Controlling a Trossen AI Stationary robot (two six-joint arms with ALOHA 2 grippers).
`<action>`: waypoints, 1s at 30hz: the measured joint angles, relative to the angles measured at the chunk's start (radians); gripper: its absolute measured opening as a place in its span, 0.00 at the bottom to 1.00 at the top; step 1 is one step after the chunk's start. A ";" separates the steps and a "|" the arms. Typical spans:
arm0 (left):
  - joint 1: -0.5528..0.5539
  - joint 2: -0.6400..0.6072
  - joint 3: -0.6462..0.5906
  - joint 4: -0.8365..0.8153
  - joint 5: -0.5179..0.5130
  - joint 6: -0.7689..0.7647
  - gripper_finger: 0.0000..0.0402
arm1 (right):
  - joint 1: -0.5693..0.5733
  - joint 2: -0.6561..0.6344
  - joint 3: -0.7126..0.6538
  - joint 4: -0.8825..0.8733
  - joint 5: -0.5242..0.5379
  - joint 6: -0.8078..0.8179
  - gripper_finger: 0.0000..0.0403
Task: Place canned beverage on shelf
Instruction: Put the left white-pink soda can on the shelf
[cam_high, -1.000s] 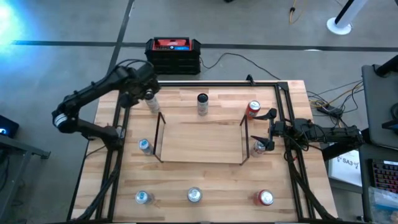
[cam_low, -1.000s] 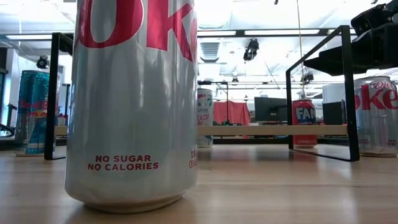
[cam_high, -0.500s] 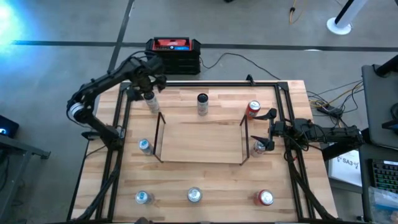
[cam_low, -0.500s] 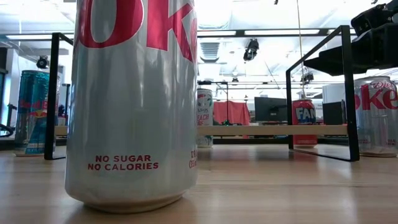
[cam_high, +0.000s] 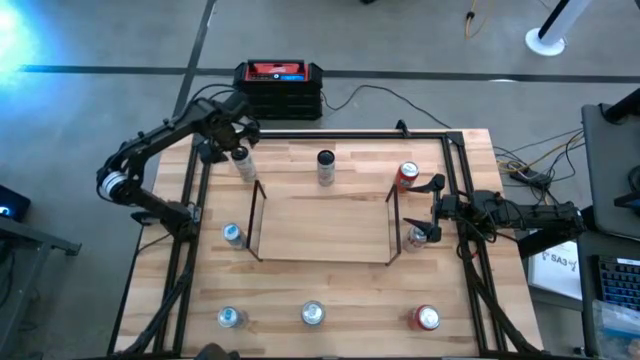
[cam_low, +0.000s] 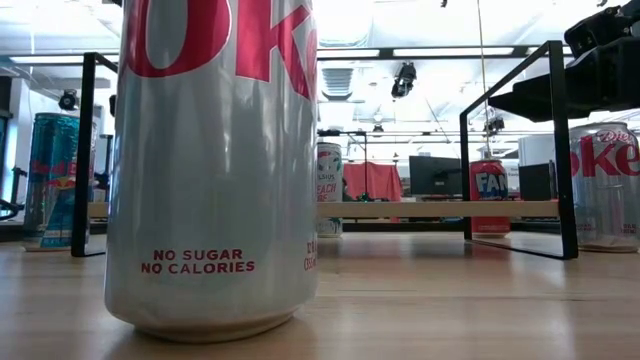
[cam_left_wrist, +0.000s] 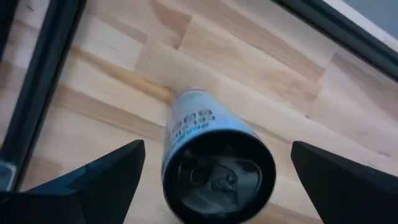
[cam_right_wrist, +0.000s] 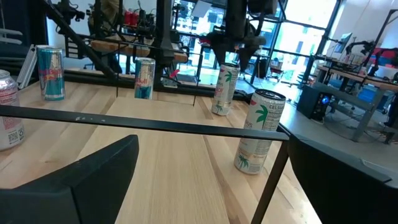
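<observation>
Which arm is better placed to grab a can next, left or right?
Left. Its end effector hovers open directly above the slim can at the table's far left corner. The right end effector sits open beside the shelf, straddling nothing.

The near Coke can is cropped at the low view's top.

This is a robotics lab / test workshop, not a home. The wooden table stands on a bare grey concrete floor, w/ loose cables and a black-red equipment box behind it. The room beyond is open-plan: ceiling strip lights, a monitor, work desks w/ electronics, big windows, and other robot arms on stands.
</observation>
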 joint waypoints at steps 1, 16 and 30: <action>0.005 -0.001 -0.006 0.002 0.008 0.006 0.97 | 0.000 0.000 0.000 0.000 0.000 0.001 0.99; 0.009 0.017 -0.021 -0.009 0.039 0.119 0.87 | 0.000 0.000 0.000 0.000 0.000 -0.001 0.99; -0.012 0.018 -0.021 0.011 0.041 0.144 0.60 | 0.000 0.000 0.000 0.000 0.000 -0.001 0.99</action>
